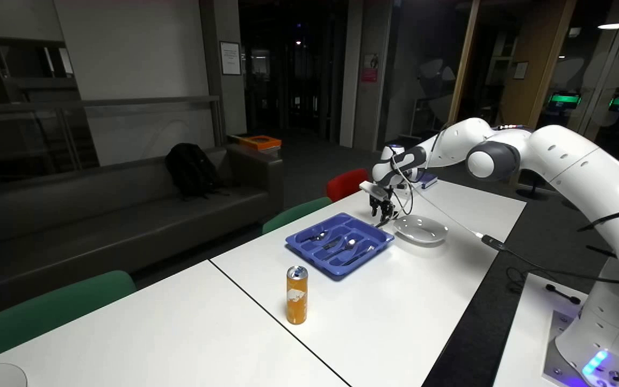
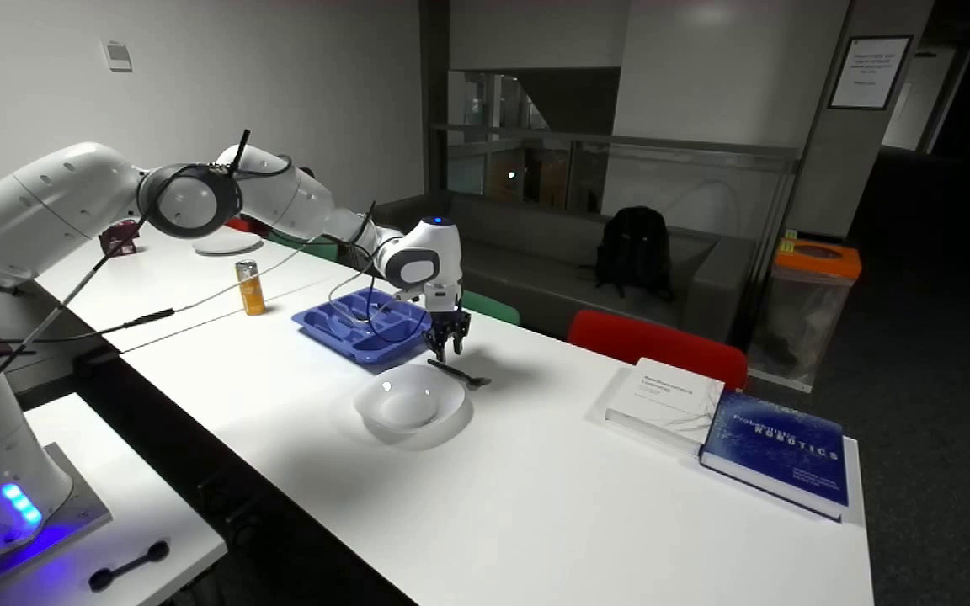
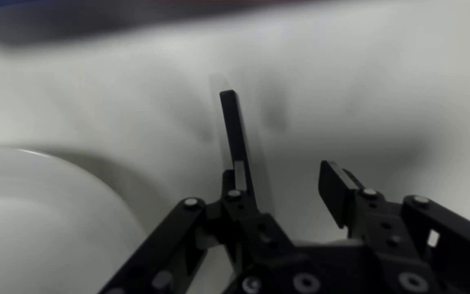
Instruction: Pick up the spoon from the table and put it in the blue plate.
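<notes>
Holding the gripper (image 3: 282,179) with fingers apart across the lower half of the wrist view, pointing down at the table (image 2: 535,505). Crossing in front of the spoon (image 3: 231,122) with the finger nearer the centre of that frame; being unable to tell touching from hovering just above. Seeing the spoon lying on the table, showing its black handle at the centre of the wrist view and its scoop near the centre of an exterior view. Noting the bowl (image 2: 405,404) just beside it, at lower left in the wrist view. Finding the plate (image 1: 314,261) near the spoon, at the centre of an exterior view, bearing cutlery (image 1: 350,244) in its compartments; spotting the can (image 1: 297,295) standing upright at its lower left. Seeing books (image 2: 775,450) lying at the right of an exterior view, with a chair (image 2: 662,345) just above them.
</notes>
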Robot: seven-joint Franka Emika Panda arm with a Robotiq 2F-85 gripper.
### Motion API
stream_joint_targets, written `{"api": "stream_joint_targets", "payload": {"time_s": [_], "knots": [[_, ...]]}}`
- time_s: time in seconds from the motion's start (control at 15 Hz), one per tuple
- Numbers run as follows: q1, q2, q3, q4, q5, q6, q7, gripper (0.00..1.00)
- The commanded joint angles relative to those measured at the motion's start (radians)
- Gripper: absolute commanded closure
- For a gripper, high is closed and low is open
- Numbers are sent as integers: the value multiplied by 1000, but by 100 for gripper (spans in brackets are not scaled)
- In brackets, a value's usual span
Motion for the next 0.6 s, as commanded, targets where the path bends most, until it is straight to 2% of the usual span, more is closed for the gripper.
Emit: {"api": "stream_joint_targets", "payload": {"time_s": [0.0, 0.13, 0.27, 0.33, 0.47, 0.53], "knots": [[14, 11, -24, 24, -30, -10, 41, 76], [14, 13, -27, 26, -36, -18, 48, 79], [12, 15, -29, 28, -43, -26, 54, 71], [12, 17, -30, 29, -46, -28, 56, 60], [12, 23, -32, 33, -52, -36, 60, 58], [11, 25, -32, 35, -54, -38, 61, 53]]}}
